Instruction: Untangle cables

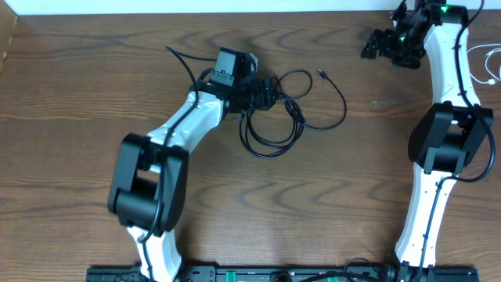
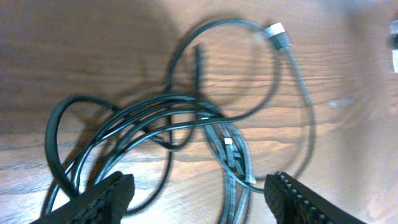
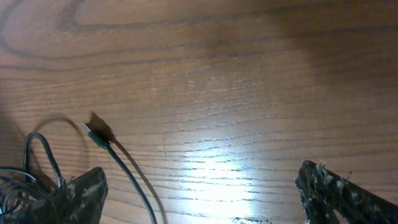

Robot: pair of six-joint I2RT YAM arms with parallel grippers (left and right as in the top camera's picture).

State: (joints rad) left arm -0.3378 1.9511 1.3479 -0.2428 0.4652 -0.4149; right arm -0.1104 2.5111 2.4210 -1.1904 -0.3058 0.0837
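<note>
While the left gripper (image 2: pixel 199 185) is held over the tangle, its jaws are seen spread wide with nothing clamped. The loops of the black cable (image 2: pixel 149 112) are laid on the table (image 1: pixel 78 94) between and ahead of its fingers (image 2: pixel 112 196), and one silver-tipped plug end (image 2: pixel 274 30) is curled out beyond them. The right gripper (image 3: pixel 200 180) is also held open and empty over bare wood, with a dark plug end (image 3: pixel 93 132) seen near one finger. The white cable (image 1: pixel 489 78) is found at the table's far right edge, well apart from the black one.

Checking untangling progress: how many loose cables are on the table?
2. The black cable lies looped near the centre of the overhead view; the white cable is apart at the far right edge, partly cut off. The black loops overlap, so another strand could hide there.
</note>
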